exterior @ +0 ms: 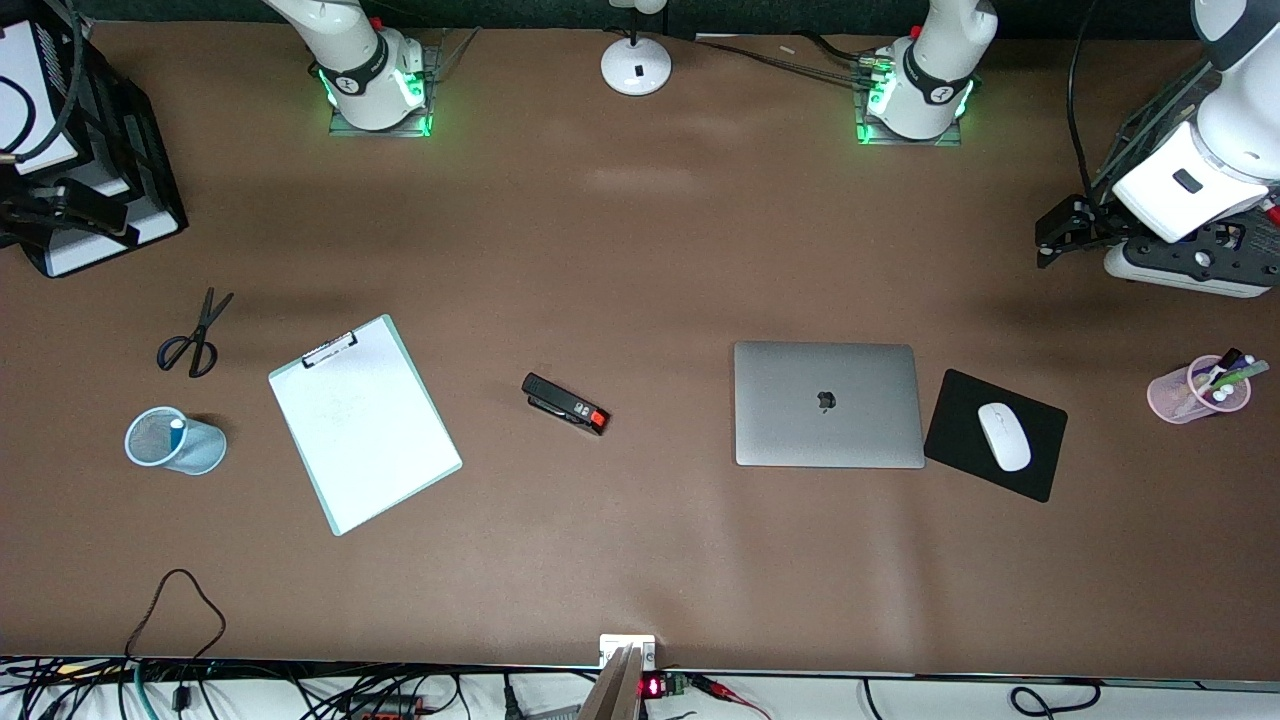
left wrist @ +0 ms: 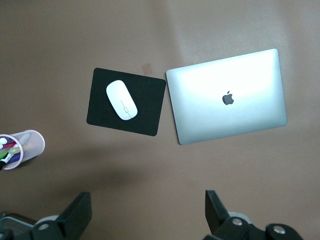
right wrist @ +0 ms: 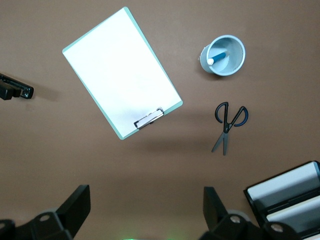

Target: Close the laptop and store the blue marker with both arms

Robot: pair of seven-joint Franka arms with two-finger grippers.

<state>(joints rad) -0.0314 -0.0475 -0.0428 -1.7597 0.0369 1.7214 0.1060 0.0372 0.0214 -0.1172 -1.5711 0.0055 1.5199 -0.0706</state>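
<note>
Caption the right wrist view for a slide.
Open right gripper over table; blue marker in mesh cup, beside clipboard.

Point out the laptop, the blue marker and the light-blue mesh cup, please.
laptop [exterior: 828, 404], front view: closed lid, by the logo.
blue marker [right wrist: 218, 57], right wrist view: blue barrel, inside the cup.
light-blue mesh cup [exterior: 200, 447], front view: outer wall.

brushed matt metal laptop [exterior: 828, 404]; glossy white plastic mouse [exterior: 1003, 436], matt black mouse pad [exterior: 1040, 472]

Brown matte table [exterior: 640, 250] carries: closed silver-grey laptop [exterior: 828, 404], black mouse pad [exterior: 965, 420], pink pen cup [exterior: 1190, 392], black stapler [exterior: 564, 403], white clipboard [exterior: 364, 421], black scissors [exterior: 193, 337], pale-blue mesh cup [exterior: 176, 440].
</note>
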